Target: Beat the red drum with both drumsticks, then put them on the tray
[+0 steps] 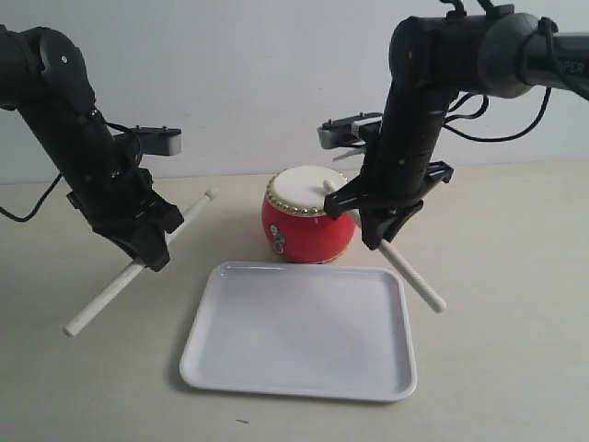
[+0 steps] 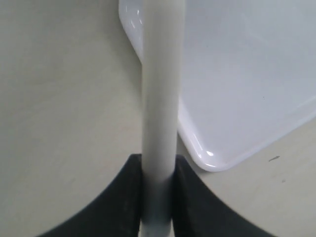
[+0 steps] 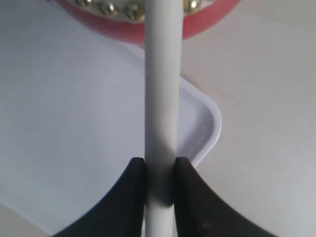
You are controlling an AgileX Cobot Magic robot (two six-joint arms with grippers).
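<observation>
The left gripper (image 2: pixel 158 159) clamps the left stick (image 1: pixel 99 304) mid-length. The stick slants, its upper tip ahead of the jaws toward the drum (image 1: pixel 304 235) but short of it, its butt low outside the tray (image 1: pixel 294 389) edge. The right gripper (image 3: pixel 159 161) pinches the right stick (image 1: pixel 414 284), tip over the drum skin just past the jaws, butt beside the tray's corner. Open table (image 1: pixel 515 350) lies outboard of both.

Left fingers (image 2: pixel 116 202), right fingers (image 3: pixel 121 197) clamped, both angled downward.
</observation>
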